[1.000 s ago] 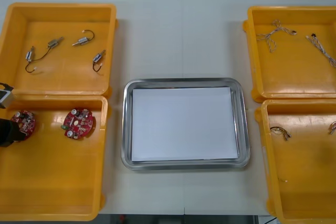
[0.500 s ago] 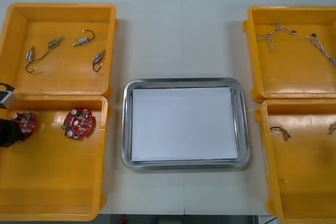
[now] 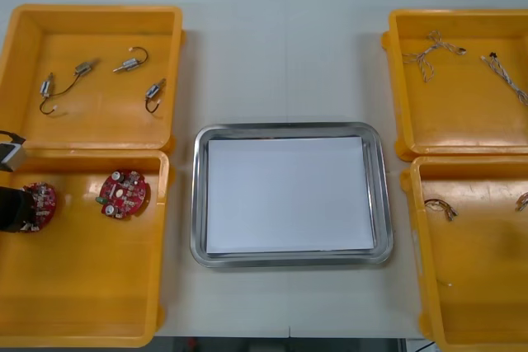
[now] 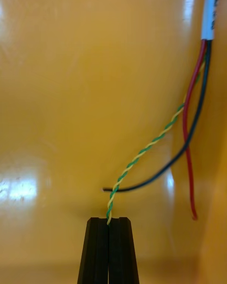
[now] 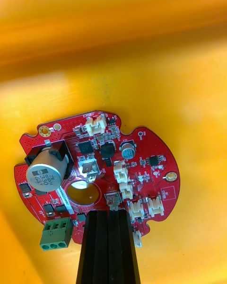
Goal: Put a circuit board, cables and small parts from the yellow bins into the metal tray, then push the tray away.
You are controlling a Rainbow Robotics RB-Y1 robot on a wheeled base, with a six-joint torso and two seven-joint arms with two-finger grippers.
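Left gripper (image 5: 109,214) clamped on rim of round red circuit board (image 3: 40,204) in near-left yellow plastic bin (image 3: 82,286). Shiny metal tray (image 3: 289,130) w/ white inside lies at 3 o'clock, nearest this arm. Right gripper (image 4: 109,220) pinches twisted green-yellow cable (image 4: 142,154).

The left hand (image 5: 108,213) has its two black fingers (image 5: 97,236) pressed together, nipping the rim of a round red circuit board (image 5: 142,170). Taking that grip as six o'clock on the board, a silver cylinder (image 5: 46,170) stands at nine. A green terminal block (image 5: 56,233) sits at seven, just beside the fingers, and a white connector (image 5: 96,123) lies near twelve. An oval hole (image 5: 82,193) opens between the fingertips and the cylinder. Behind the board is the glossy floor of a yellow bin (image 5: 179,66).
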